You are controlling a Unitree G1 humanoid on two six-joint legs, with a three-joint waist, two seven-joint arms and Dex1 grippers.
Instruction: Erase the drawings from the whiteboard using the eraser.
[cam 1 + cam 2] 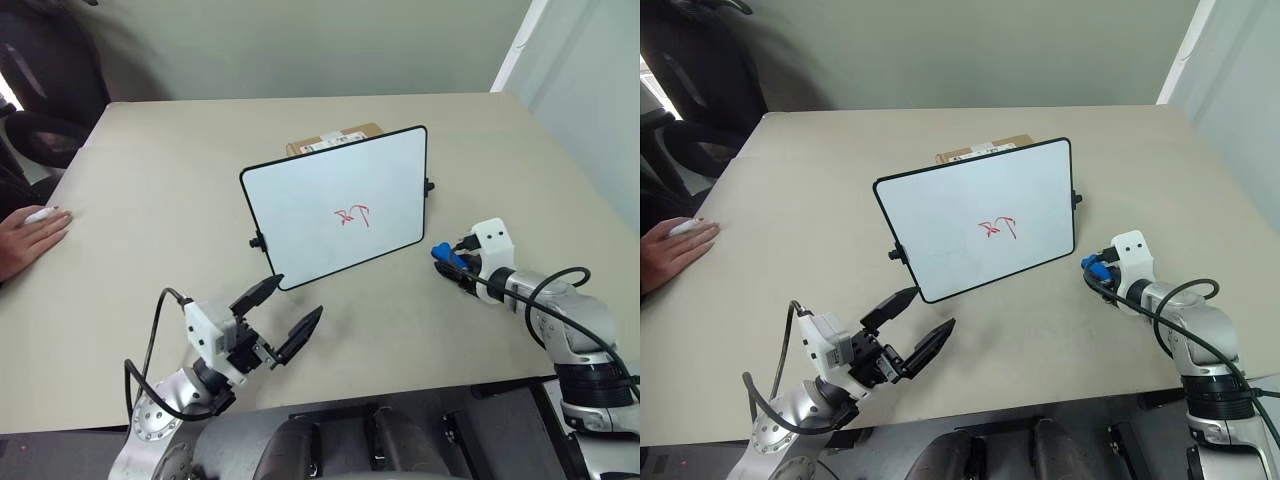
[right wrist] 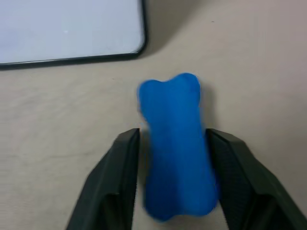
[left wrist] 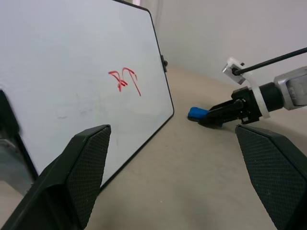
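The small bright blue block eraser (image 2: pixel 176 146), waisted like a bone, lies flat on the beige table (image 1: pixel 150 200) near its right edge, just off the lower right corner of the whiteboard (image 1: pixel 320 195), a white rectangular panel in a thin black frame with rounded corners that stands tilted back near the middle of the table. The right gripper (image 2: pixel 175 165) straddles the eraser along its length, one black finger on each long side; both sit right against the blue flanks with at most a sliver of gap on one side, so the jaws look to be closing on the eraser, not yet firmly clamped. The drawings (image 1: pixel 353 214), a few thin red marker strokes, sit near the middle of the board's face, not far from the eraser. The step in hand appears to be the pickup: to do it well, the fingers should close squarely across the narrow waist, keep the block level, and grip firmly enough that wiping pressure won't twist it loose, leaving a broad face free to meet the board. The left gripper (image 1: pixel 280 318), fingers spread wide and holding nothing, hovers near the table's front edge, aimed at the board's lower left corner, well placed to steady the frame. A brown cardboard box (image 1: pixel 335 140) peeks out behind the board, and a person's hand (image 1: pixel 28 238) rests at the table's left edge.
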